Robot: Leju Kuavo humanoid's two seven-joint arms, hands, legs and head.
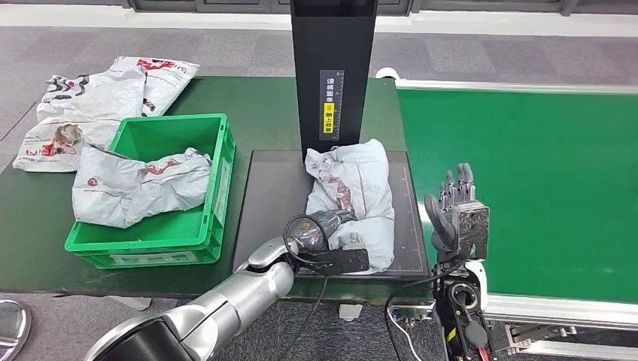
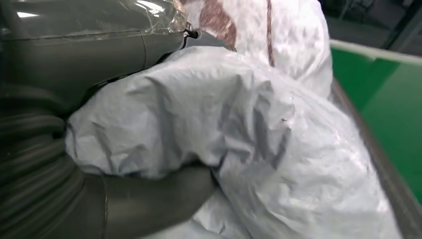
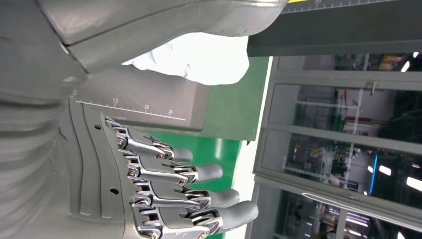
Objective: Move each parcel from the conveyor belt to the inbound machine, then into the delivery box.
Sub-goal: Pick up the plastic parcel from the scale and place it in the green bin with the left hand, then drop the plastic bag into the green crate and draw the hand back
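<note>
Head view: the crumpled grey plastic mailer parcel (image 1: 353,197) lies on the dark scanner plate (image 1: 271,195) of the inbound machine, at the foot of its black upright column (image 1: 333,75). The left hand (image 1: 325,239) lies against the parcel's near end. The column's label is too small to read.

Left wrist view: the left hand's thumb (image 2: 154,196) and fingers close on the parcel's soft, slippery film; judged light, best gathered by a fold.

Right wrist view: the right hand (image 3: 164,184) is spread and empty.

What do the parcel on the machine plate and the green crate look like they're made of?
Parcel: thin grey plastic mailer film, judging by its crinkles and soft sheen. Green crate: rigid moulded plastic, apparently, with smooth glossy walls and a ribbed rim.
</note>
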